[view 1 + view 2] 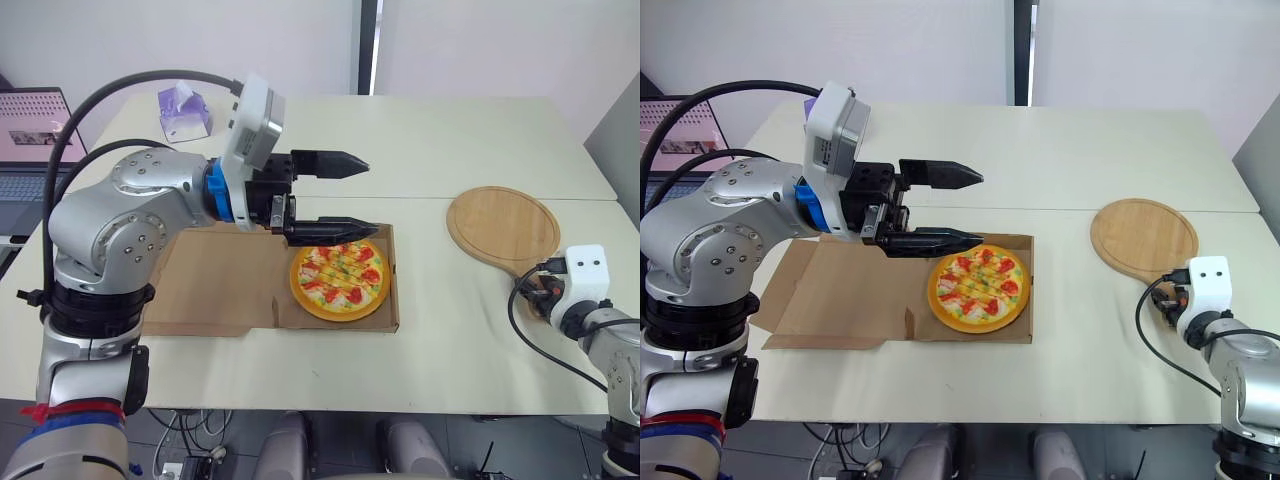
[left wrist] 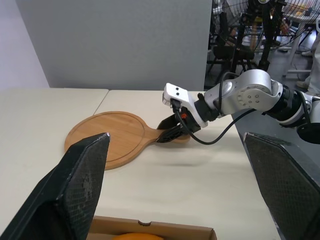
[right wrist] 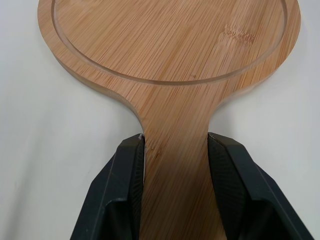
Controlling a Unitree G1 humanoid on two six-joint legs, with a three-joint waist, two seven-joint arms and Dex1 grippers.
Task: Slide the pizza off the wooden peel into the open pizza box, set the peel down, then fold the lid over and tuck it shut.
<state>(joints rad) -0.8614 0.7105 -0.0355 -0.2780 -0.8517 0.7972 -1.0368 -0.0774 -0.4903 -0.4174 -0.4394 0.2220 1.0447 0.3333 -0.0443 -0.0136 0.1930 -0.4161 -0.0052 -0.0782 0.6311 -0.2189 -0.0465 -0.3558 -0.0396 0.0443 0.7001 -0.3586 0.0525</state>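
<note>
Inside the pizza box, the pizza lay flat in the base, with the lid spread open on the bench to the box's left. Well right of the box, the peel rested on the bench, and the right jaws were closed against its handle's edges. The left jaws hung wide open and empty well above the box's far wall, tips over the pizza. The risks looked plain. Pulling the right jaws away before opening would drag the peel. Dropping the left jaws there would dent the pizza. A one-sided push on the lid could skate the light box.
</note>
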